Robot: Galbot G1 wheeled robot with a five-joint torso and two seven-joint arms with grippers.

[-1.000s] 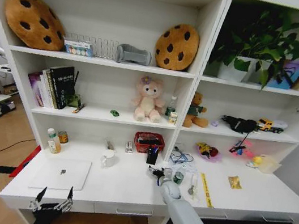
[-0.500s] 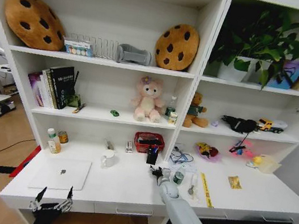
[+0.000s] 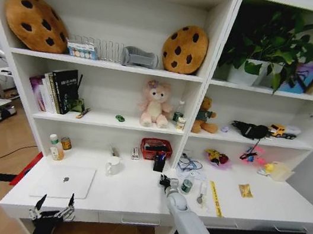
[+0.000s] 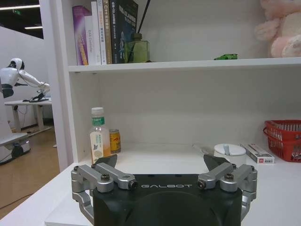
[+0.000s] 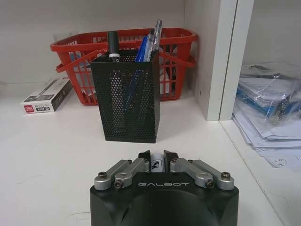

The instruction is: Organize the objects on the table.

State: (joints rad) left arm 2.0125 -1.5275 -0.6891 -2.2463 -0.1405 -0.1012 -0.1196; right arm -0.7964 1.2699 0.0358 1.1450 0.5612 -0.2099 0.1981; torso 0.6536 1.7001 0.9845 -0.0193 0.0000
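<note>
My right gripper (image 3: 164,181) hovers low over the white table (image 3: 130,200), just in front of the black mesh pen holder (image 3: 159,162). In the right wrist view that gripper (image 5: 157,156) is shut on a pen (image 5: 156,163) with a pale barrel, and the pen holder (image 5: 126,99) has black and blue pens in it. The silver laptop (image 3: 64,181) lies closed at the table's left. My left gripper (image 3: 55,203) stands open at the table's front edge below the laptop, with nothing between its fingers (image 4: 106,161). A white mug (image 3: 113,166) stands mid-table.
A red basket (image 3: 156,148) sits behind the pen holder. Small bottles (image 3: 55,147) stand at the back left. A yellow ruler (image 3: 215,198), a gold packet (image 3: 246,190) and loose papers (image 5: 270,117) lie to the right. A shelf upright (image 5: 221,56) stands beside the holder.
My right gripper has come down a little and closed on the pen. The left gripper has barely shifted.
</note>
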